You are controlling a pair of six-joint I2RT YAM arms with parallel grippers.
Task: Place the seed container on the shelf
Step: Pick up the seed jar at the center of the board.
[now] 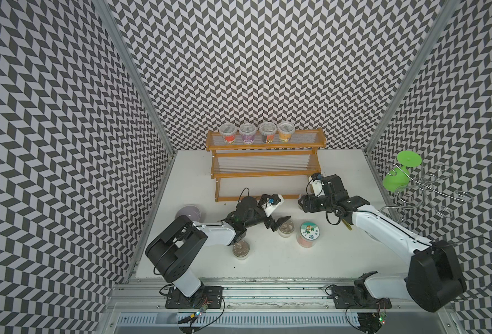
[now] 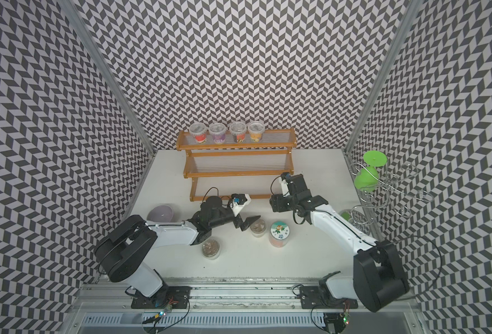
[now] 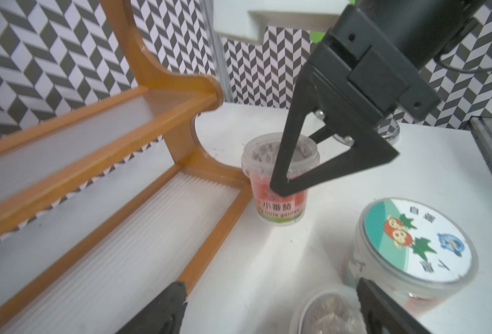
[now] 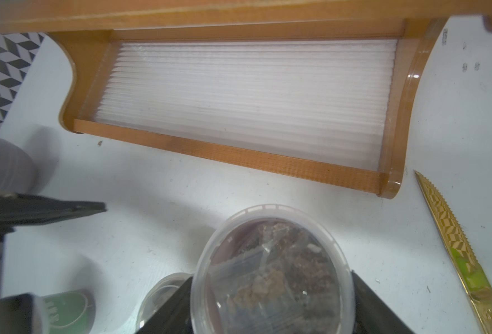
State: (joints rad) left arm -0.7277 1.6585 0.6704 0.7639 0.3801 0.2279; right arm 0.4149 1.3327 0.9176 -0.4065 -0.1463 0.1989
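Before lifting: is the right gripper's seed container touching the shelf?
Apart. Right wrist view shows bare table between the seed container and the shelf front rail.

My two top views look steeply down on the whole worktop (image 1: 268,260); both wrist cameras sit close, sharing the lowest tier of the shelf (image 3: 220,228).

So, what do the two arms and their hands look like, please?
The left arm and right arm have white shells and bulky black joints, on black base plates. The left hand and right hand are black, with flat, triangular, open-frame fingers. A white camera block sits at each wrist; thin black cables loop alongside.
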